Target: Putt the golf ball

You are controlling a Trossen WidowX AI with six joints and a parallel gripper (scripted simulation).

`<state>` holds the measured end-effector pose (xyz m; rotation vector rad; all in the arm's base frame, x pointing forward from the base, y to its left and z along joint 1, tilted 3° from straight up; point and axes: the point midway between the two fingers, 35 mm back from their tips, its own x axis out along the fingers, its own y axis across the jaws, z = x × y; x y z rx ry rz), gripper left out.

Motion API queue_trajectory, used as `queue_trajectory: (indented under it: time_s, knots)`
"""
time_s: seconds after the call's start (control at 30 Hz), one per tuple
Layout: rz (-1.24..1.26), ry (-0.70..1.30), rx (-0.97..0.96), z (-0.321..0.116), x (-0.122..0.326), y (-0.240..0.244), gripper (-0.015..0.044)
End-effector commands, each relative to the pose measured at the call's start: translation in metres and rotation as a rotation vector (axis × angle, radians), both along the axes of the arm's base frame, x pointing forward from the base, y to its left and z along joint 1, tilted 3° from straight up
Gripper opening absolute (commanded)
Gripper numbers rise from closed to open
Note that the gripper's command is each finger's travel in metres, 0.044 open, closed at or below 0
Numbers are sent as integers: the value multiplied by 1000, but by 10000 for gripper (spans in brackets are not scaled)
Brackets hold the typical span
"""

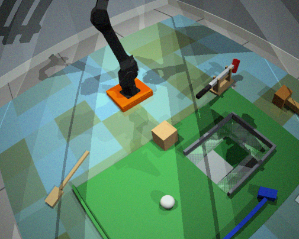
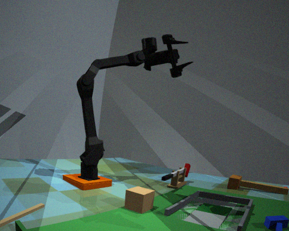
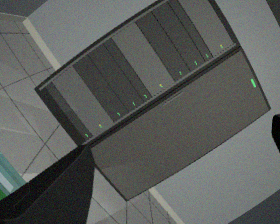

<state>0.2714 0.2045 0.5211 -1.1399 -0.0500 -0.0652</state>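
My gripper [image 2: 190, 52] [image 3: 185, 140] is open and empty, high above the floor, its fingers pointing sideways. The red putter [image 1: 216, 80] [image 2: 177, 172] rests on a small wooden stand [image 1: 225, 86] [image 2: 178, 184], far below my gripper, its red head up at the far end and its black grip at the near end. The white golf ball [image 1: 167, 202] lies on the green mat [image 1: 132, 189] [image 2: 102, 218]; the exterior view does not show it. A grey-walled enclosure [image 1: 208, 134] [image 2: 180, 203] holds a pale sloping panel [image 1: 216, 167] and a dark green patch [image 1: 231, 150]; their heights are unclear.
A wooden cube [image 1: 164, 135] [image 2: 139, 200] stands at the mat's edge. A blue putter [image 1: 267, 193] [image 2: 276, 222], a brown mallet [image 1: 282, 96] [image 2: 234, 182] and a pale wooden mallet [image 1: 54, 196] lie around. A low green rail [image 1: 87, 207] edges the mat. The wrist view faces a cabinet [image 3: 183, 135].
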Motion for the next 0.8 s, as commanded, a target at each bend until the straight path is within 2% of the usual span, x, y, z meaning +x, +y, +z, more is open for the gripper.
queue_trajectory:
  time_s: [0.0, 0.17, 0.43, 0.6, 0.77]
  knots:
    - [4, 4, -8, -2, 1, 1, 426]
    - [115, 134, -200, -62, 34, 27, 440]
    - [318, 514, -426, -200, 71, 36, 440]
    - [434, 820, -460, -286, 67, 19, 440]
    - [532, 1155, -396, -359, 42, -7, 440]
